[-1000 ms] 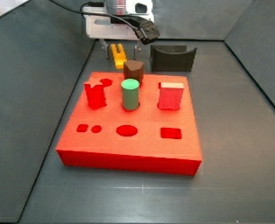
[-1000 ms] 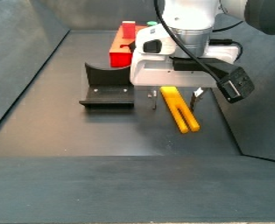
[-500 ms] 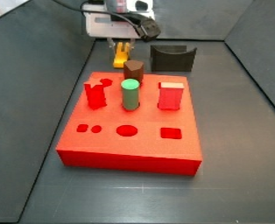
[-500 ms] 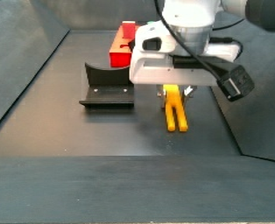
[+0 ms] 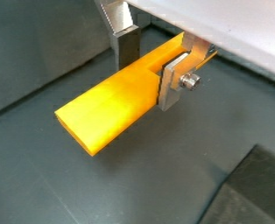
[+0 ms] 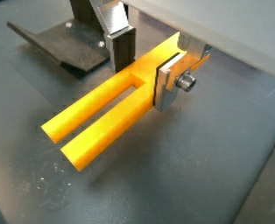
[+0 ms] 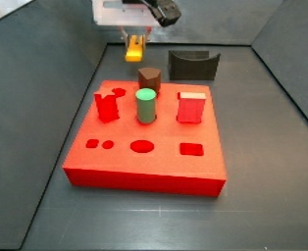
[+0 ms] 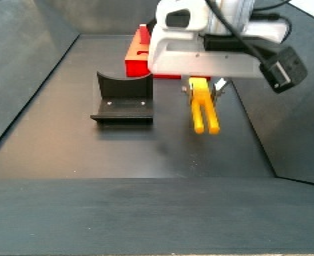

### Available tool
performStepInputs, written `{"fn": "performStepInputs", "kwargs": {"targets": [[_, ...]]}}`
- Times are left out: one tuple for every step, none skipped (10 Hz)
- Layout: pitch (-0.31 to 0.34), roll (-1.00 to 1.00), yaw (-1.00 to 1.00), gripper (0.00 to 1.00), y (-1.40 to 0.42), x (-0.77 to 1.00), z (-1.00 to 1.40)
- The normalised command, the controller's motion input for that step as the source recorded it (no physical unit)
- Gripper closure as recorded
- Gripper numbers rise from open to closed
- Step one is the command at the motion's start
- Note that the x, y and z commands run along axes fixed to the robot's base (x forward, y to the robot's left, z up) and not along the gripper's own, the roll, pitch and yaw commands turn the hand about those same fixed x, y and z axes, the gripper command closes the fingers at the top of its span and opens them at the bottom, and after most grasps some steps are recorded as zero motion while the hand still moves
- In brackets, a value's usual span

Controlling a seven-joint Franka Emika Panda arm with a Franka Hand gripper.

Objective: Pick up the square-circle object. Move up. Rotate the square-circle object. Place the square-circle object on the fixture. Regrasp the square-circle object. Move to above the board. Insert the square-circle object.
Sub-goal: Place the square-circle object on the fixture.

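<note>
The gripper hangs above the dark floor behind the board, its fingers pinching the peg near its middle. In both wrist views the peg projects from the pads clear of the floor; in a side view it hangs raised, beside the fixture but apart from it. Judgement: the lift is under way or just complete, and rotation comes next. To do it well, keep the pinch firm, since either free end could swing or slip. Turn only with full clearance from floor and fixture, then line the peg up with the fixture's U-cut before lowering.
</note>
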Motion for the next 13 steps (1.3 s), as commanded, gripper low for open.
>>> {"fn": "performStepInputs", "kwargs": {"targets": [[-0.003,0.01,0.0,1.0,0.0,0.0,1.0],[0.023,0.04,-0.01,1.0,0.0,-0.01,1.0],[0.035,0.06,-0.01,1.0,0.0,-0.02,1.0],[0.061,0.09,-0.02,1.0,0.0,-0.02,1.0],[0.07,0.1,-0.01,1.0,0.0,-0.03,1.0],[0.078,0.11,0.0,1.0,0.0,-0.03,1.0],[0.08,0.13,0.01,1.0,0.0,-0.03,1.0],[0.085,0.14,0.02,1.0,0.0,-0.03,1.0],[0.094,0.16,0.03,1.0,0.0,-0.03,0.89],[0.096,0.16,0.03,1.0,-0.01,-0.03,0.77],[0.095,0.15,0.03,1.0,-0.01,-0.02,0.7],[0.093,0.12,0.03,1.0,0.0,-0.01,0.49],[0.097,0.11,0.02,1.0,0.01,-0.01,0.35]]}}
